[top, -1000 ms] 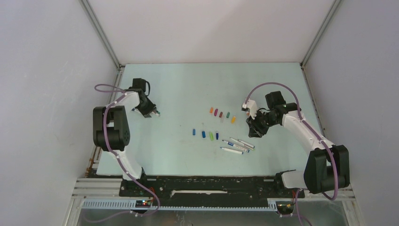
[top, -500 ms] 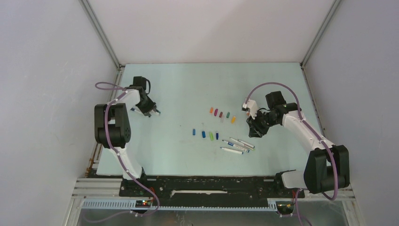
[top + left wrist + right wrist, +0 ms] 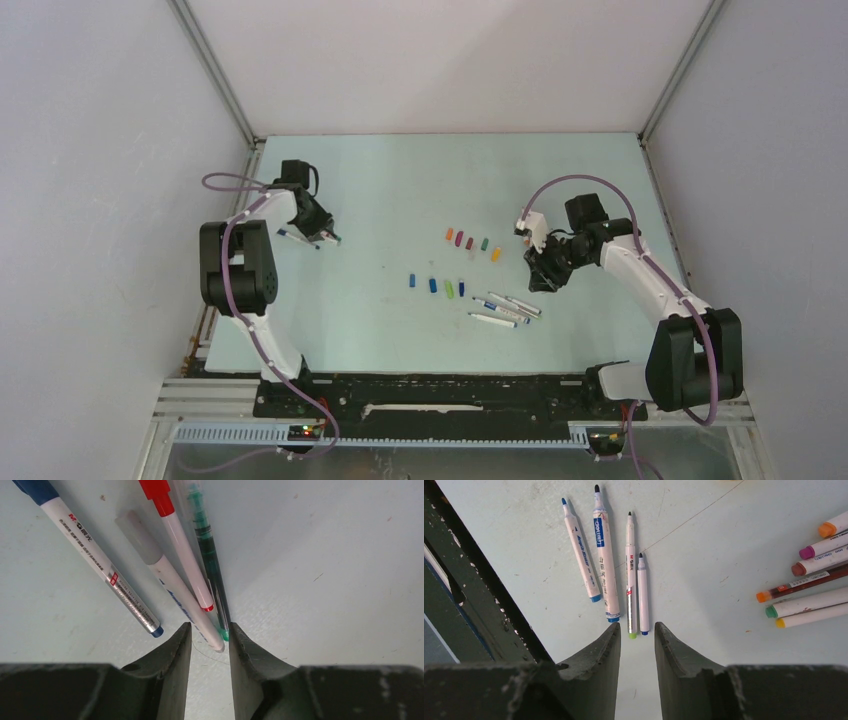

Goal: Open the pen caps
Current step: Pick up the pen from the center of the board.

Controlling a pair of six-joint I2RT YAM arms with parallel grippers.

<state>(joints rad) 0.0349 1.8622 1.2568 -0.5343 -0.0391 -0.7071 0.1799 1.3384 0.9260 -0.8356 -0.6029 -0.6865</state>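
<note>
Narrowly open, left end effector straddles grey-capped pen end.

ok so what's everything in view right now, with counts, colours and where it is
pen caps: nine, loose; orange, pink, dark red, green, orange in the far row, blue, blue, green, blue in the near row; mid-table
uncapped pens: four, white barrels; side by side ahead of the right hand
markers: six, ends orange, pink, brown, orange, green, yellow; right edge of the right wrist view
left-side pens: four; blue, grey and red caps, one clear with green ink; fanned ahead of the left hand
table: one, pale blue-green
left hand: dark fingers, narrow gap, nothing held
right hand: dark fingers, narrow gap, nothing held
</note>
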